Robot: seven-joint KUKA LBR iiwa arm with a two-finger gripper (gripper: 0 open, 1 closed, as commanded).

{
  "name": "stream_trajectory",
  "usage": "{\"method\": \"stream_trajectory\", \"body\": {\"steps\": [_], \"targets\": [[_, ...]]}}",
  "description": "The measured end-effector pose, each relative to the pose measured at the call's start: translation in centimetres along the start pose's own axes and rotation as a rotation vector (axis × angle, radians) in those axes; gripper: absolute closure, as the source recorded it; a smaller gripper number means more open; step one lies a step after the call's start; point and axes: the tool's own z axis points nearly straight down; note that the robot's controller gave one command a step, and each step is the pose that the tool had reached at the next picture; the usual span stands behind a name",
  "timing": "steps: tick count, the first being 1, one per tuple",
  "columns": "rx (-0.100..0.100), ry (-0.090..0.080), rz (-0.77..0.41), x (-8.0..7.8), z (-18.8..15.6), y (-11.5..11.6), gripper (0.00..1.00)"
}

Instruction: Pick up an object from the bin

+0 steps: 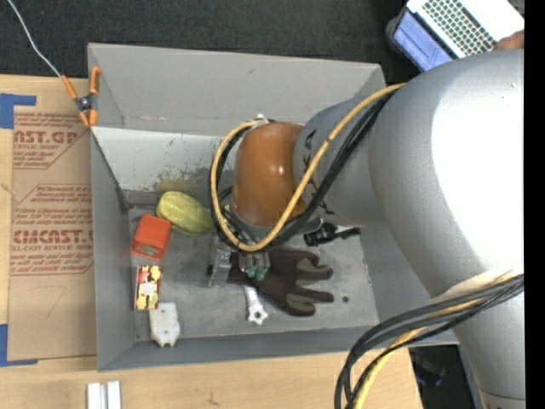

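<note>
The gripper (228, 267), apart or together unclear, hangs low over the floor of the grey bin (197, 315) beside a dark glove (295, 281).

One grey bin (238, 75) holds at least six loose things; one yellow-green rounded fruit (184, 212) left of centre; one orange block (151, 238) just below it; one yellow-and-red packet (147, 285) at lower left; one dark glove (296, 281) at lower centre; two white things, a blocky white piece (164, 324) at lower left and a smaller white piece (255, 308) beside the glove.
</note>
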Motion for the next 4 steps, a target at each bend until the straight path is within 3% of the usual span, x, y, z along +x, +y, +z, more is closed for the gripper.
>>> {"method": "stream_trajectory", "body": {"steps": [4], "targets": [[-0.001, 0.000, 0.000, 0.00, 0.00, 0.01, 1.00]]}}
